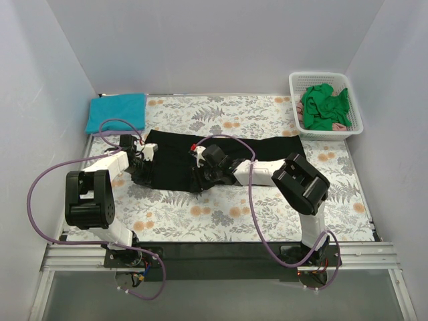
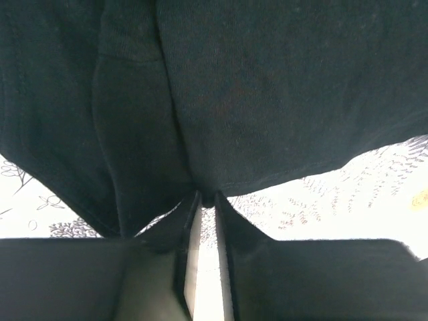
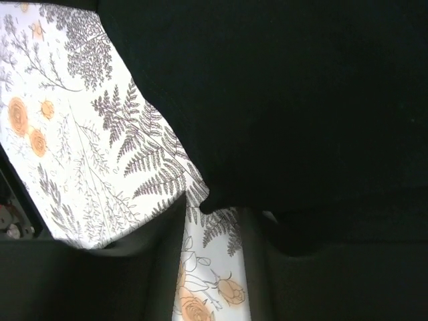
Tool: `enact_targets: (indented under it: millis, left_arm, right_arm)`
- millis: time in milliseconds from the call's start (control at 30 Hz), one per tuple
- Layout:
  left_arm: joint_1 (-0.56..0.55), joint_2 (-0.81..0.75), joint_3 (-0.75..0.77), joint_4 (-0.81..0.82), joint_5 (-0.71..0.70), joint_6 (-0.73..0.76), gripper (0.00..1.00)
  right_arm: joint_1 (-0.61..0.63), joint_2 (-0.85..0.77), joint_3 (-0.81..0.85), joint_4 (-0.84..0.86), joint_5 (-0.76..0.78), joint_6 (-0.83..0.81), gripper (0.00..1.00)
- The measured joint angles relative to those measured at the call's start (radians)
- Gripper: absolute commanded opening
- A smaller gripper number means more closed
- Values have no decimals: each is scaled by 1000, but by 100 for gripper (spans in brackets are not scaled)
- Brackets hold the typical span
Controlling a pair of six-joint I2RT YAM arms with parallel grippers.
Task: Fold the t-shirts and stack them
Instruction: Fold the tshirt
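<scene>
A large black t-shirt (image 1: pixel 261 148) lies spread across the middle of the floral table cover. My left gripper (image 1: pixel 142 172) is at the shirt's left end, its fingers nearly closed and pinching the black hem (image 2: pixel 207 195). My right gripper (image 1: pixel 200 176) is at the shirt's near edge, left of centre. Its fingers stand apart, with a corner of the black cloth (image 3: pixel 217 204) between the tips. A folded teal t-shirt (image 1: pixel 117 112) lies at the back left. Crumpled green t-shirts (image 1: pixel 324 107) fill the basket.
A white lattice basket (image 1: pixel 319 74) stands at the back right corner, with a bit of pale pink cloth (image 1: pixel 341 126) at its near side. White walls enclose the table on three sides. The fern-print cover (image 1: pixel 221 210) shows along the near side.
</scene>
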Motion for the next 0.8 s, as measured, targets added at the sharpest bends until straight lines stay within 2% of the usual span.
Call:
enact_targets:
  millis: [100,200,433,600,800]
  left_arm:
    - [0,3,-1,3,6,-1,0]
    - [0,3,0,0,16,-1,0]
    - [-2,3,31,-79,42,-2,0]
    - [-6,-8,125,-151,68,-2,0]
    - [-6,1,261,-194,105,-14,0]
  right_arm:
    - [0,13,2,-2,-12,6,9]
    - [1,16,2,-5,-18,10,1]
    - [-5,12,3,-6,-49,11,1]
    - [-27,-8,20,-10,-99,10,1]
    - [-108,-35,68,-8,-156,10,1]
